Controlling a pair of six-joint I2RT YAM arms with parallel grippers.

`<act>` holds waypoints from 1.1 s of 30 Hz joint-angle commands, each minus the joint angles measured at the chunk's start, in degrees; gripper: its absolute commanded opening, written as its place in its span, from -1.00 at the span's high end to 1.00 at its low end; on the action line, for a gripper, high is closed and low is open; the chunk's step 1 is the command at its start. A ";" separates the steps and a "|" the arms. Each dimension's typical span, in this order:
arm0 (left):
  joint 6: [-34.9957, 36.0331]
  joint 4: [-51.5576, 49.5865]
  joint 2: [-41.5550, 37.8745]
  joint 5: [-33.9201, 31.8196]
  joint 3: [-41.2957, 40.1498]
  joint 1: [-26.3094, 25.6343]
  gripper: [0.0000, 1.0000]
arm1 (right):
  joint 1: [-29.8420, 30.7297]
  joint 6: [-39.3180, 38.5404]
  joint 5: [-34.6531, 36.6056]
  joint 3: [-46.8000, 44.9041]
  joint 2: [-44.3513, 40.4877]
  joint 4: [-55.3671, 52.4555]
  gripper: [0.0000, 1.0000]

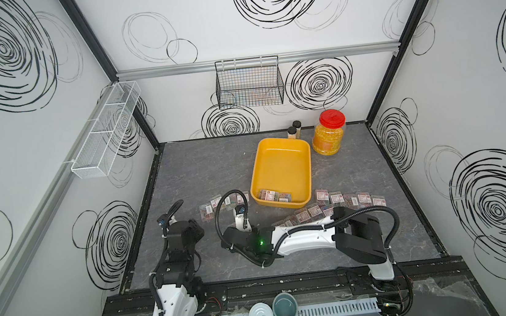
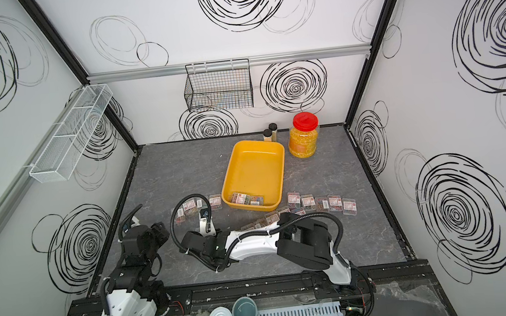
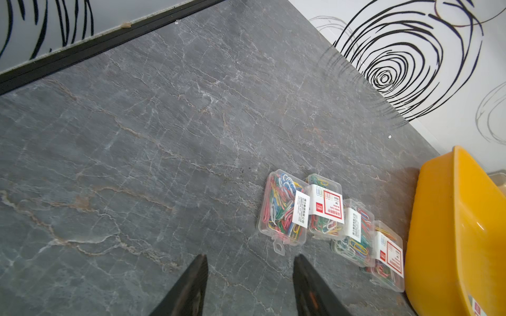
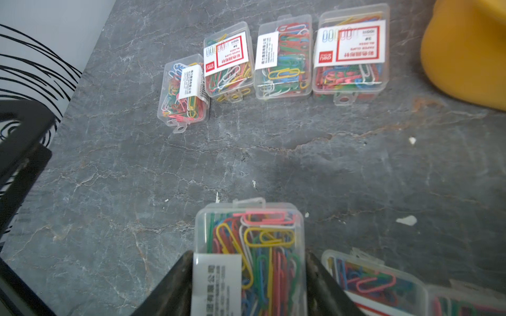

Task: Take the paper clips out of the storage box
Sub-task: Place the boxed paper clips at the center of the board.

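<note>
The paper clips are packed in small clear cases with white-and-red labels. A few of these cases lie at the near end of the tray, which stands toward the far middle of the table. The rest are laid flat on the table, with one row just left of the tray's near corner and others to its near right.

One case is seen in the right gripper, near and left of the tray. The fingers lie close along its two long sides, but it cannot be told whether they press on it. Its long axis runs near to far, along the fingers, with the hang tab at the far end. In the left row the long axes also run roughly near to far, but the tabs point near.

The left gripper is held over bare table left of that row, its fingers apart with nothing between them.

Each case is judged to be light and stiff, with smooth walls that could slip and thin plastic that could crack or pop open under a hard squeeze. It is best taken across its short width, at the middle of the long sides.
</note>
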 commanded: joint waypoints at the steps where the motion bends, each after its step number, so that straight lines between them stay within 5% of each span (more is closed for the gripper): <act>1: 0.41 1.05 -0.12 0.22 -0.26 0.41 -0.10 | 0.42 1.64 -0.45 1.85 1.43 -1.33 -0.22; 6: 0.33 1.02 -0.29 0.18 -0.28 0.42 -0.11 | 0.41 1.97 -0.21 1.99 1.79 -1.81 -0.41; 14: 0.33 1.09 0.06 0.28 -0.37 0.41 -0.11 | 0.48 1.14 0.01 1.36 0.25 -1.51 -0.41; 18: -1.05 2.44 1.69 5.76 -0.84 0.07 -0.08 | -0.12 -2.39 3.20 0.89 -3.93 -2.85 -0.40; 21: -4.28 5.92 4.11 11.74 -3.68 -1.72 0.22 | -2.42 -4.53 6.08 -1.41 -9.23 -3.94 -0.40; 25: -7.38 8.11 6.24 10.74 -5.43 -9.62 0.26 | -8.37 -7.40 5.23 -7.33 -17.42 -2.06 -0.39; 30: -12.76 4.50 9.42 -6.84 -3.19 -28.12 0.17 | -16.08 -10.20 6.22 -13.45 -26.29 -2.61 -0.39; 33: -14.97 1.87 12.92 -11.37 -1.86 -33.29 0.29 | -20.31 -12.18 5.68 -16.43 -30.22 -2.49 -0.39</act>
